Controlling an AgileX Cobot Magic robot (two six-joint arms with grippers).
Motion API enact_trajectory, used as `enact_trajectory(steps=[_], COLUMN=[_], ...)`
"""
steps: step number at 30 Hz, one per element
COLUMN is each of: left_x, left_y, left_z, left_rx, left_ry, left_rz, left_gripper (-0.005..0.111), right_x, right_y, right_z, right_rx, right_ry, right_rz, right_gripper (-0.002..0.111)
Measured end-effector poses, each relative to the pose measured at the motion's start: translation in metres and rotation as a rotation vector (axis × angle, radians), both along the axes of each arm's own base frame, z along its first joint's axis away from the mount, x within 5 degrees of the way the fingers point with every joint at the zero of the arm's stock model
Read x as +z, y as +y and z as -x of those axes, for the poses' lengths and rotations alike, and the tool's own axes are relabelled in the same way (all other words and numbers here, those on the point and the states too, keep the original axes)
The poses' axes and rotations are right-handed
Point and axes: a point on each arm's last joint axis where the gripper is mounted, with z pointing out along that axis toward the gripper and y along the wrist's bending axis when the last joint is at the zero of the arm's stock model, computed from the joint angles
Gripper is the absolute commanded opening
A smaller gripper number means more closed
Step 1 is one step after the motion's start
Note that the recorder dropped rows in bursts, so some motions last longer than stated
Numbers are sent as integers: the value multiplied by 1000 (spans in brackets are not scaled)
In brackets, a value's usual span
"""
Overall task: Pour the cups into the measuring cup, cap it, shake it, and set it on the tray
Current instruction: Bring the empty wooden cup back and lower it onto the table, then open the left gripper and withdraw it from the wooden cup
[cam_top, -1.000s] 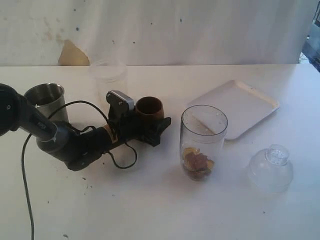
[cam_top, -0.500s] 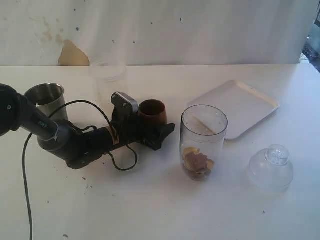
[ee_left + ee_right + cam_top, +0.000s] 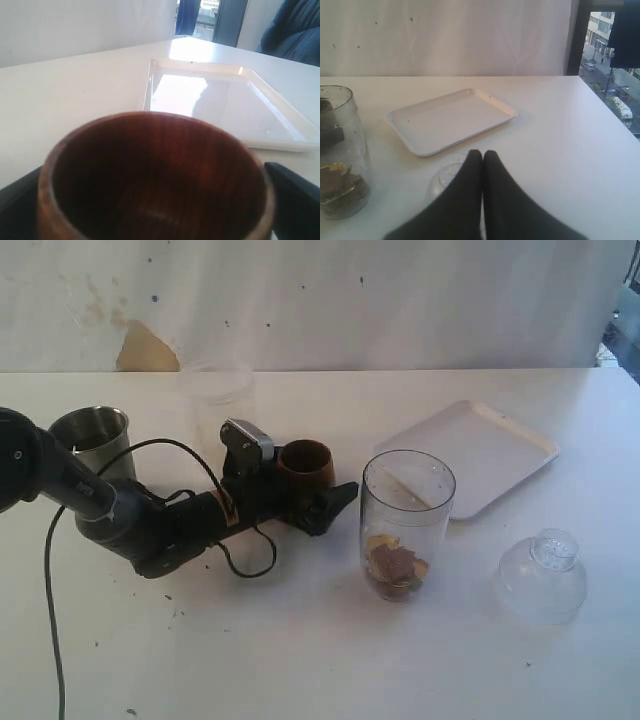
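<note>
The brown wooden cup [image 3: 304, 462] stands upright on the table, empty inside in the left wrist view [image 3: 155, 175]. My left gripper [image 3: 318, 485] lies low around it, open, with a black finger [image 3: 295, 197] on either side and a narrow gap showing at one. The steel tumbler [image 3: 90, 440] stands at the far left. The clear measuring cup [image 3: 407, 525] [image 3: 340, 150] holds brown and yellow pieces at its bottom. The white tray [image 3: 480, 445] [image 3: 225, 105] [image 3: 450, 120] lies empty behind it. My right gripper [image 3: 482, 152] is shut, empty, short of the clear dome lid [image 3: 445, 175].
The dome lid [image 3: 542, 575] rests on the table at the right, in front of the tray. A frosted plastic cup [image 3: 217, 395] stands behind the left gripper. The left arm's cable [image 3: 245, 565] loops on the table. A wall backs the table.
The left gripper's jaws have spread wider around the wooden cup, the near finger swinging toward the measuring cup. The cup has shifted slightly right and stands still. Right gripper unchanged.
</note>
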Motion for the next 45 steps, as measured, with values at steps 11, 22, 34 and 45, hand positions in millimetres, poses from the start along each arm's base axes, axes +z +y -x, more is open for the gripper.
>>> enact_trajectory(steps=[11, 22, 34, 45], left_x=[61, 133, 214, 276], left_y=[-2, -4, 24, 72], left_z=[-6, 6, 17, 36], left_rx=[10, -119, 50, 441], left_ry=[-105, -237, -99, 20], left_rz=[29, 26, -120, -233], left_gripper=[105, 105, 105, 105], right_x=[0, 0, 0, 0], right_y=[0, 0, 0, 0], right_z=[0, 0, 0, 0], right_rx=[0, 0, 0, 0], right_ry=[0, 0, 0, 0], right_rz=[0, 0, 0, 0], right_gripper=[0, 0, 0, 0])
